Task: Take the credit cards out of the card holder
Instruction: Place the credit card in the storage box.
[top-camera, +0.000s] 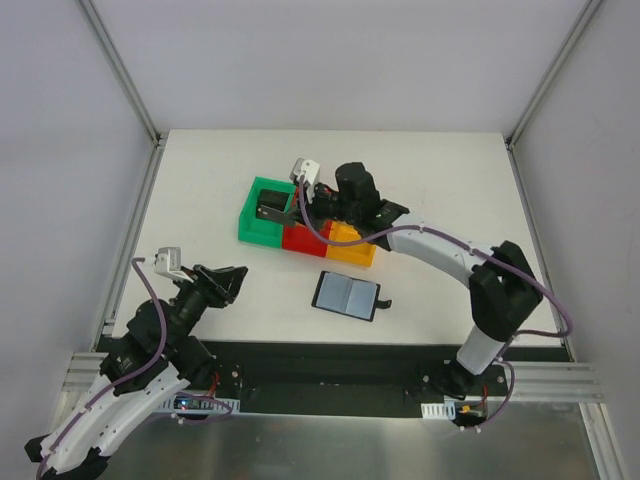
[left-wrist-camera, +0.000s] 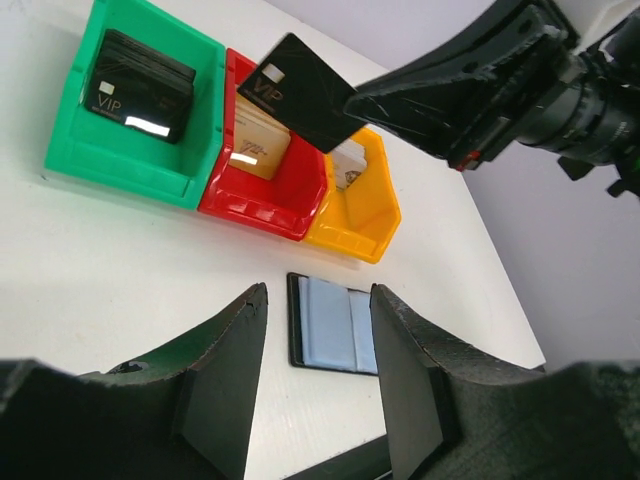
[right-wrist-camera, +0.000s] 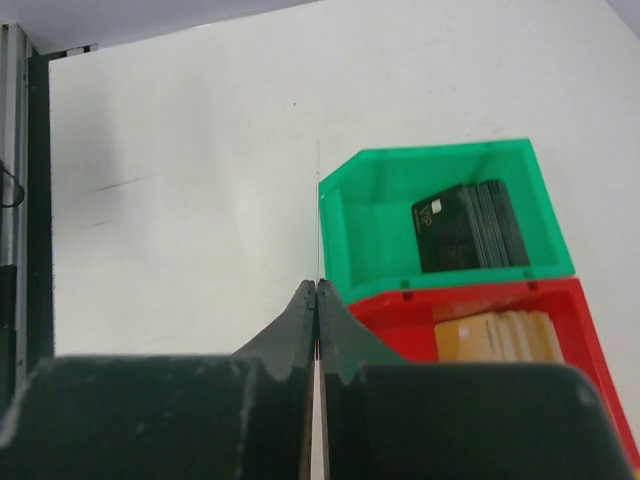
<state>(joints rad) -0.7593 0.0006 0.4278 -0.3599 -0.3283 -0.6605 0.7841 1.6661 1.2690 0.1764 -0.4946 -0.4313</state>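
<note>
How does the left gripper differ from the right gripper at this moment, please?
The left gripper has its fingers open and holds nothing; the right gripper is shut on a black card. The left gripper hangs near the table's front-left; the right gripper hangs above the green bin and red bin. Both are dark, with two fingers.
</note>
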